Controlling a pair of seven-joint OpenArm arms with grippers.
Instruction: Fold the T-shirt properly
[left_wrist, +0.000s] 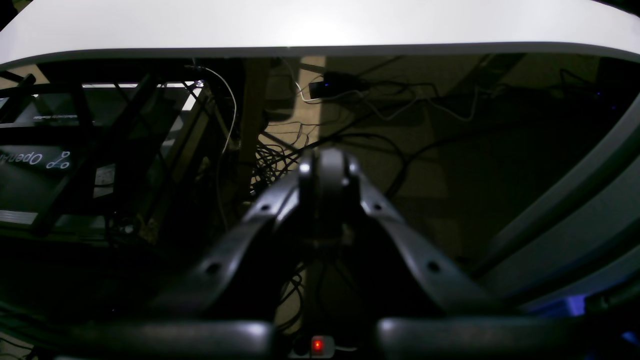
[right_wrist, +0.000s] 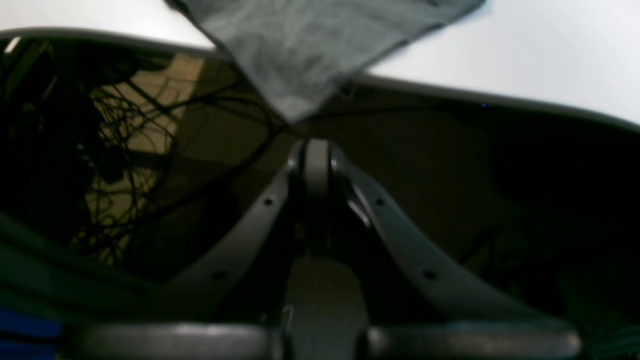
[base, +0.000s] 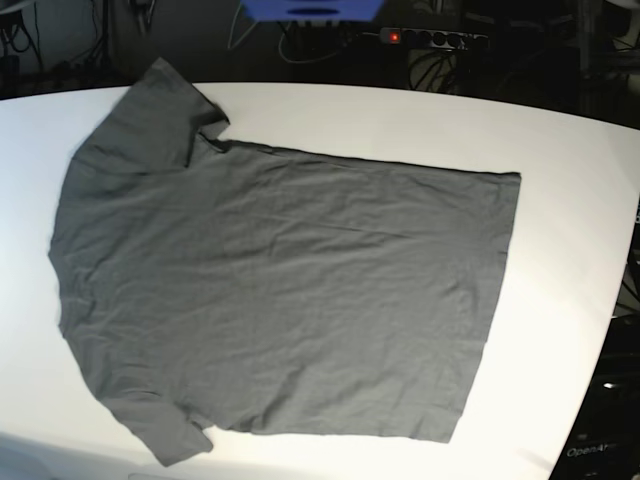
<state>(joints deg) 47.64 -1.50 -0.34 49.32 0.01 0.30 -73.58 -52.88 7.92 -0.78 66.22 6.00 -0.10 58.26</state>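
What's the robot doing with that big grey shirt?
Nothing has started yet. The grey T-shirt lies spread flat on the white table, with one sleeve tip hanging over the table's edge. The left hand and the right hand are both shut and empty, waiting off the table's edge. The shirt is not folded at all.

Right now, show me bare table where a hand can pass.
Bare table runs past the T-shirt hem to the right edge, with a strip between shirt and far edge. The left side and near edge are crowded: the sleeves reach the rim.
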